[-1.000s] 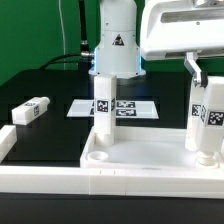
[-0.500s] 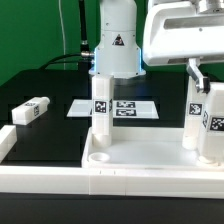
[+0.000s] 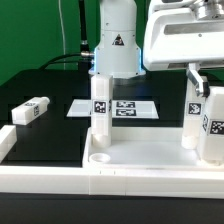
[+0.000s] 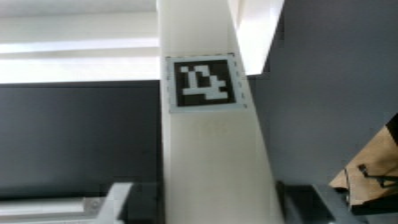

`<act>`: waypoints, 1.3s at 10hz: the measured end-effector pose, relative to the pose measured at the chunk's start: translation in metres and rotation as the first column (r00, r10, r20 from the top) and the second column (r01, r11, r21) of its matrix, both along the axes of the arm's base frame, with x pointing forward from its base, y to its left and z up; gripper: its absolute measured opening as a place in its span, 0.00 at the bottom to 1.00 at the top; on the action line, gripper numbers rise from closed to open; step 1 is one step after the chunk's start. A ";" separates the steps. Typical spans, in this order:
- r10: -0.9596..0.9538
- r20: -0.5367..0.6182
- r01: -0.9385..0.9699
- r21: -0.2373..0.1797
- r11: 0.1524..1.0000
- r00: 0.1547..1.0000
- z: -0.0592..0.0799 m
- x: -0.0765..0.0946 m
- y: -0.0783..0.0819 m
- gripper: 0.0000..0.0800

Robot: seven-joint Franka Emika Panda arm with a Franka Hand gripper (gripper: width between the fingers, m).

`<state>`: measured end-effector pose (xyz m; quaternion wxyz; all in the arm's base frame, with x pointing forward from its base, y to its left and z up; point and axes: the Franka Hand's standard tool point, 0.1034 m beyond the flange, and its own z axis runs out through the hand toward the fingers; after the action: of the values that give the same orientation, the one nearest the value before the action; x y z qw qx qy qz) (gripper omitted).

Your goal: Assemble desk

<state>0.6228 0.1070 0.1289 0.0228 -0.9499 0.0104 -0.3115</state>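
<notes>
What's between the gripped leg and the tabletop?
Nothing visible. The end effector holds the gripped leg upright at the tabletop's end on the exterior view's right; the two other upright legs and the loose leg are further left.

A plain green backdrop (image 3: 35,30) fills the space behind the scene, flat and evenly lit. A black cable (image 3: 65,57) runs across it on the exterior view's left. In front of it lies a black table (image 3: 50,140), its matte top carrying a faint sheen from soft light. The wrist view shows the same dark table (image 4: 71,140), bordered by a blurred pale band that cannot be identified.
</notes>
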 end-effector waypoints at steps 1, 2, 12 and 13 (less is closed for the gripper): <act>0.000 0.000 0.000 0.000 1.000 1.000 0.000 0.000 0.000 0.37; 0.000 0.000 0.000 0.000 1.000 1.000 0.000 0.000 0.000 0.60; 0.023 -0.074 -0.023 0.010 1.000 0.997 0.035 0.005 -0.006 0.81; 0.023 -0.069 -0.022 0.009 1.000 0.997 0.034 0.006 -0.006 0.81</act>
<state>0.6283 0.1011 0.1625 0.0297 -0.9601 0.0018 -0.2781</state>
